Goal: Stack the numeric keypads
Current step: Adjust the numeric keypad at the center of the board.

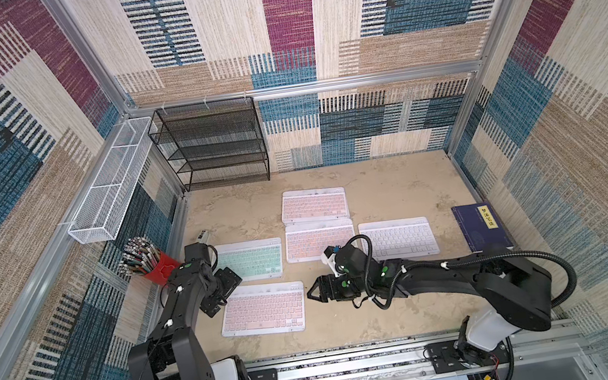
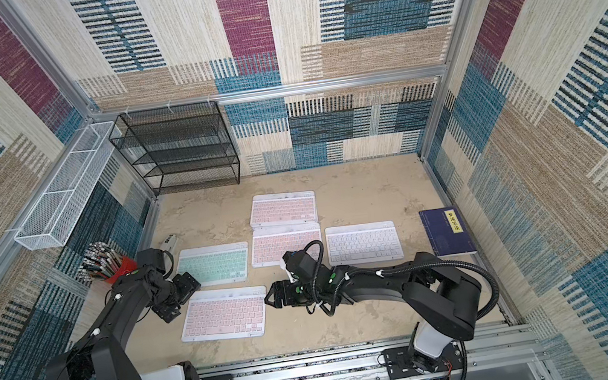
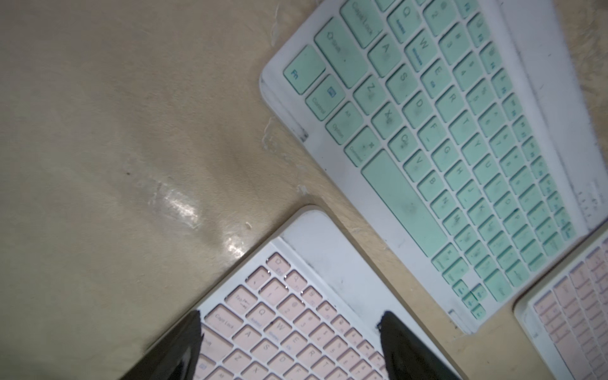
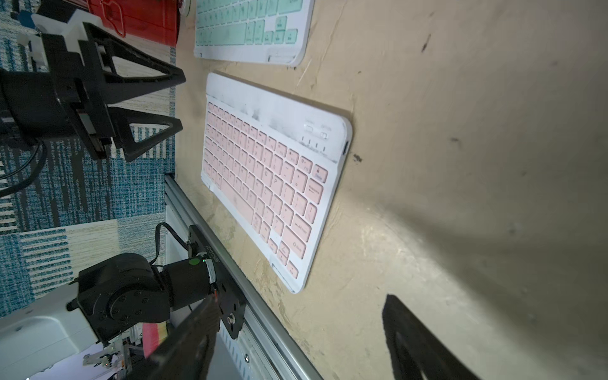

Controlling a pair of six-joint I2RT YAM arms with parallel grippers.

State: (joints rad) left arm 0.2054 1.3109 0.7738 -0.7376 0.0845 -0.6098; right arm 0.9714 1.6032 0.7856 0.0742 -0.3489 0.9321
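Left end effector [image 1: 228,295], jaws apart, covers the mint keypad's [image 1: 253,258] corner.

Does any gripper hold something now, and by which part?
Nothing is held: left gripper and right gripper stand open at opposite ends of the nearest pink keypad.

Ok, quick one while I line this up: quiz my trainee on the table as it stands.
1. True or false: the mint keyboard is stacked on another keyboard.
2. Which keyboard lies between the left gripper and the right gripper? A the white keyboard, B the mint keyboard, C the nearest pink keyboard.
3. How many keyboards show pink keys in a top view?
Key: 1 false; 2 C; 3 three.
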